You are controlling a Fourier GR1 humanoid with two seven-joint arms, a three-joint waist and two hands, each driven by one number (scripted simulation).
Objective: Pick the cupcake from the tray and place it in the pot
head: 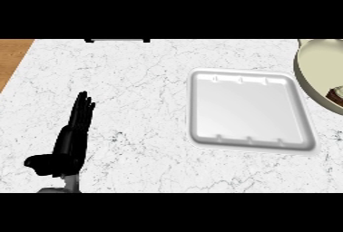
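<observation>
A white tray [249, 108] lies on the marble counter right of centre, with nothing on it. At the right edge stands a cream pot [309, 72], cut off by the frame. Inside it, a brown and white cupcake [335, 95] shows at the edge. My left hand [67, 145] rests at the lower left, open, fingers straight and pointing away from me. It is well apart from the tray. My right hand does not show.
The white marble counter [134, 90] spreads across the view. A wooden strip [12, 56] runs along its far left. A dark object [117, 40] sits at the counter's back edge.
</observation>
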